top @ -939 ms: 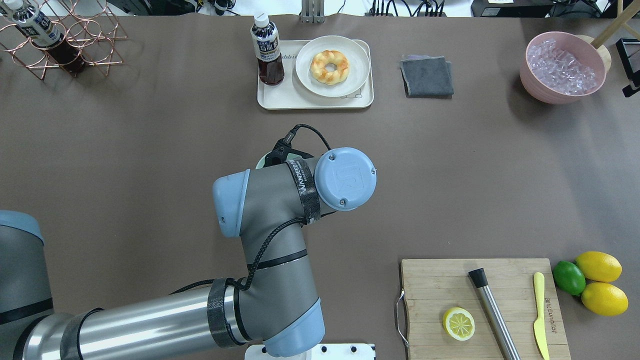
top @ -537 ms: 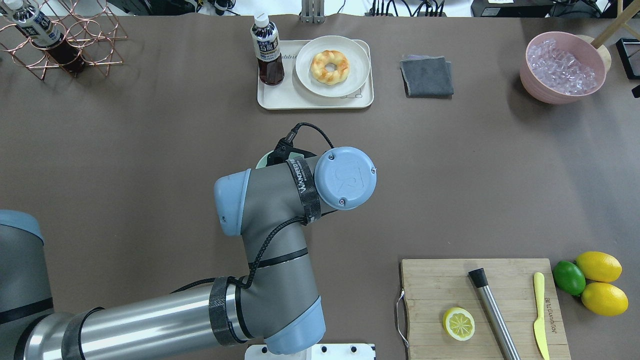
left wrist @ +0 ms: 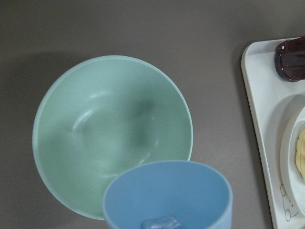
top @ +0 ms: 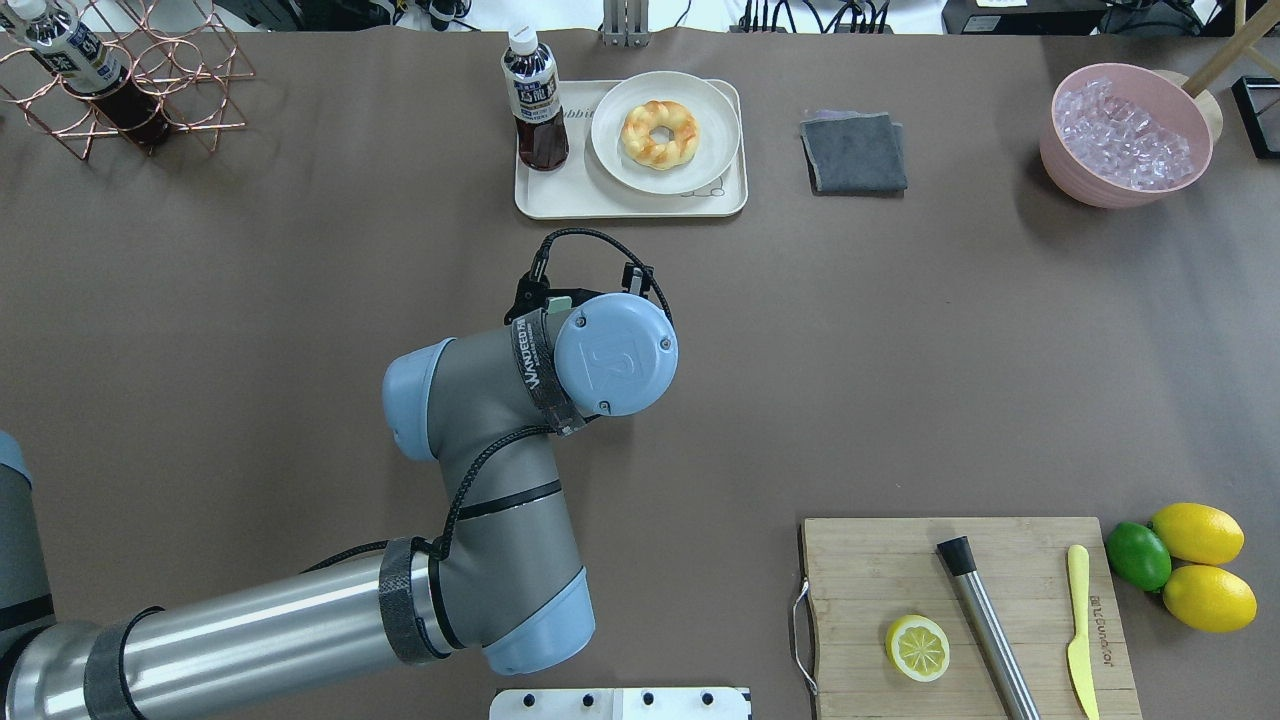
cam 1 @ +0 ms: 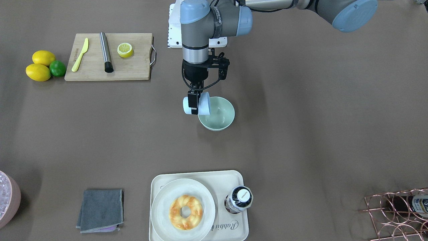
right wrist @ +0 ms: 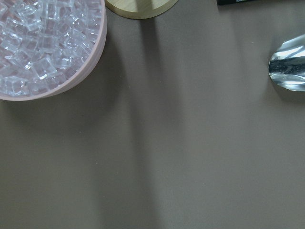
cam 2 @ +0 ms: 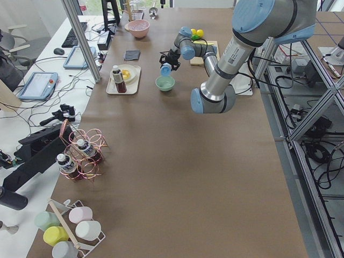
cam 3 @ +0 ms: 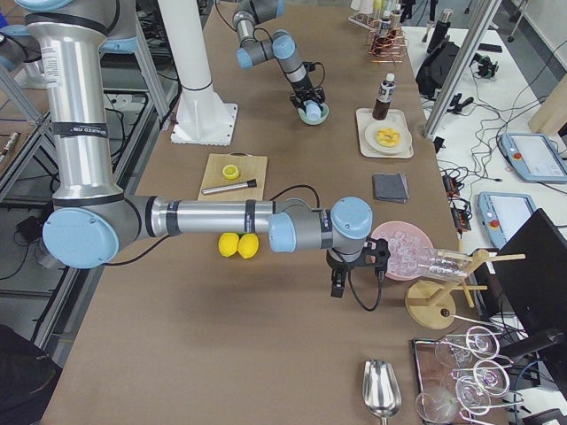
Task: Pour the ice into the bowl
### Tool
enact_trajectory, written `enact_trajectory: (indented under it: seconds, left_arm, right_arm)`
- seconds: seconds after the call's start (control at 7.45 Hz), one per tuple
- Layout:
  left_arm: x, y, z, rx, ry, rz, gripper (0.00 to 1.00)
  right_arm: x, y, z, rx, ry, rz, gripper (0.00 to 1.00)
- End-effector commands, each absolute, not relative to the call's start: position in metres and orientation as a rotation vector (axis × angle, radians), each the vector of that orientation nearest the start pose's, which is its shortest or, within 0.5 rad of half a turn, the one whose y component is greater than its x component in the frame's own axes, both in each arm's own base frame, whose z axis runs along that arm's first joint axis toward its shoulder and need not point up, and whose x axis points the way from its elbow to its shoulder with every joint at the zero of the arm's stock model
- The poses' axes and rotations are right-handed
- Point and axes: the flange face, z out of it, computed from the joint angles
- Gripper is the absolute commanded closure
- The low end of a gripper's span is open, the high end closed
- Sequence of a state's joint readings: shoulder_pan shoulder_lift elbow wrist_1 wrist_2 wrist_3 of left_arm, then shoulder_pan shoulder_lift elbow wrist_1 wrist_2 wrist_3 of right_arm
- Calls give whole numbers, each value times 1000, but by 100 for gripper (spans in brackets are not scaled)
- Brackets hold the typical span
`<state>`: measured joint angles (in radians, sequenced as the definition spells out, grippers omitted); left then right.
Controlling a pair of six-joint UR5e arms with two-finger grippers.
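Mint-green bowl (left wrist: 71,143) sits empty while the left jaws pinch the tilted blue cup (left wrist: 167,191) over its rim, ice (left wrist: 159,222) inside not yet poured; the right jaws are spread wide.

The overhead camera is looking forward and down on the worktop (top: 300,250) from behind the robot; the front one is facing it, looking steeply down; both are taking in the tray (top: 600,200) and board (top: 860,570); two end cameras are looking along the worktop from farther off; the left wrist camera is peering closely over the cup (left wrist: 167,195) into the bowl (left wrist: 112,133); the right one is looking down by the pink tub (right wrist: 93,59), also showing overhead.
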<state>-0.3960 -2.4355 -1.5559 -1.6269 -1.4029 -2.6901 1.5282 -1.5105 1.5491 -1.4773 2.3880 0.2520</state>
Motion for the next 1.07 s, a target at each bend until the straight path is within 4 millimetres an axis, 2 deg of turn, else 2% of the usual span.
enact_trajectory:
  seconds: [0.0, 0.4, 0.67, 0.8, 0.94]
  left_arm:
    - [618, -397, 153, -201, 1129, -1553, 45]
    - [616, -391, 154, -204, 1216, -1645, 45]
    - [617, -378, 144, -212, 1311, -1685, 45]
    - [611, -375, 153, -224, 1385, -1734, 45]
    - [607, -353, 165, -224, 1471, -1739, 45]
  right_arm:
    - [42, -518, 630, 2, -824, 151, 1]
    - [42, -518, 629, 3, -826, 150, 1]
    - [42, -521, 625, 10, -826, 148, 1]
    - [42, -523, 623, 13, -826, 147, 1]
    - [41, -525, 623, 12, -826, 148, 1]
